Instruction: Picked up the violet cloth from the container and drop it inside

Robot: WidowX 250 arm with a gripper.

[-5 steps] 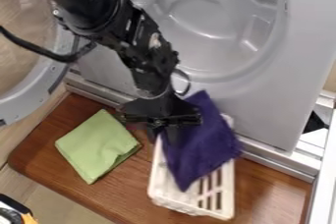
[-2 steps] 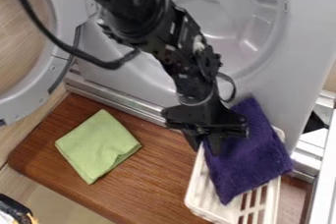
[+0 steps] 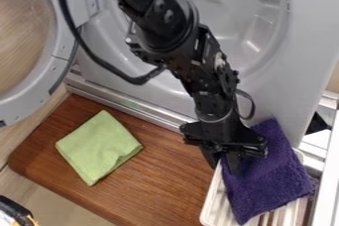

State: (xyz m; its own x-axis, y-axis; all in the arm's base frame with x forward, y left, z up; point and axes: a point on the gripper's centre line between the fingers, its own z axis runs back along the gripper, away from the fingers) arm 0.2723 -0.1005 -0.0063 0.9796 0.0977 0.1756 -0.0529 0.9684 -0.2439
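Okay, violet cloth point(image 3: 265, 185) lies draped over the white basket point(image 3: 214, 205) at the lower right, over its slots, one end resting up toward the grey panel point(image 3: 295, 61). Gripper point(image 3: 223, 164) hangs down at the cloth's left side, by the basket's upper end; can't tell whether it's spread, pressed together or pinching cloth or basket. Arm point(image 3: 192, 56) comes in from the top edge, black cable point(image 3: 109, 66) looping off its left.

Surface is a brown wooden board point(image 3: 159, 180) with a rounded left corner and visible grain. Green cloth point(image 3: 99, 145) lies folded on it, left of the basket and well apart from it. Metal rail point(image 3: 142, 108) runs along the board's back edge, below the panel, which has a big round hollow point(image 3: 258, 27). Round door point(image 3: 49, 79) with a see-through middle at the left. Pale floor point(image 3: 49, 197) at the lower left, black item with a bit of orange point(image 3: 15, 210) in that corner. White frame point(image 3: 327, 183) at the right edge.
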